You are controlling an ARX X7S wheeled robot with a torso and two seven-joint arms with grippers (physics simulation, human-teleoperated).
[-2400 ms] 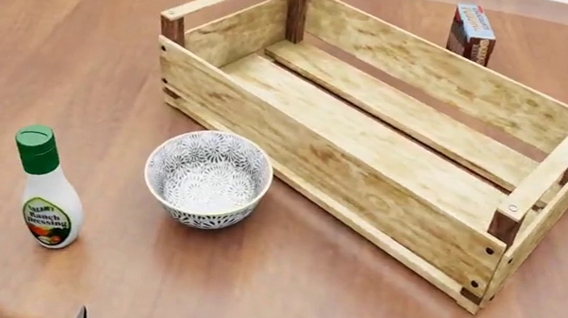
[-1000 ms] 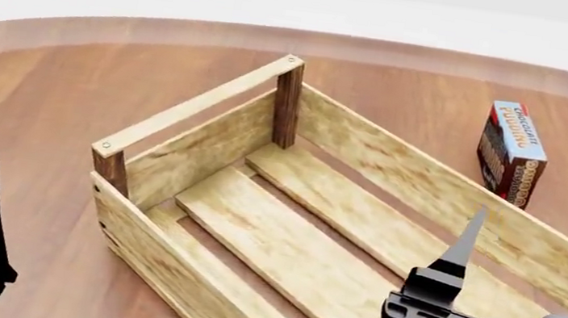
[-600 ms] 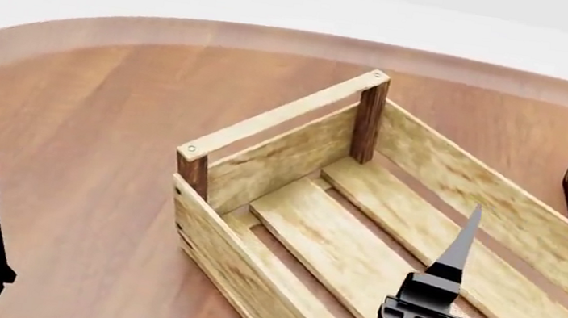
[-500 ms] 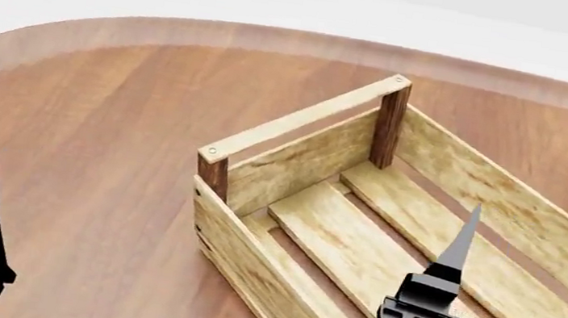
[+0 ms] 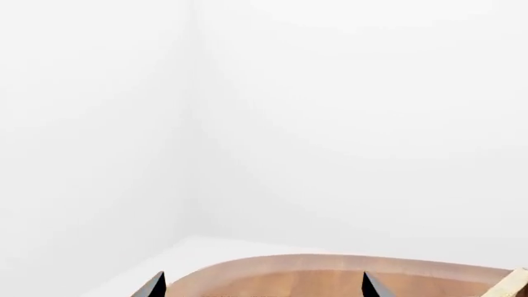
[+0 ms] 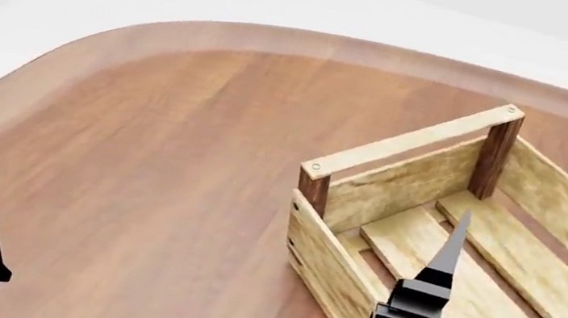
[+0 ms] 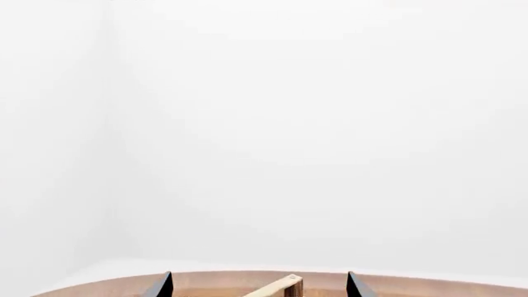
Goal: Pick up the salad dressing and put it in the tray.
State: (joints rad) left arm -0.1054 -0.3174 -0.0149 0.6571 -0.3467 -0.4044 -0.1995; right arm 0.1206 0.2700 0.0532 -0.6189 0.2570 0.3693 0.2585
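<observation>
My two claws, the left claw (image 5: 262,286) and the right claw (image 6: 522,274), hang spread apart and empty beside the tray (image 6: 417,224) on the counter (image 6: 157,135); the salad dressing is out of sight, so I judge I must find it first.
</observation>
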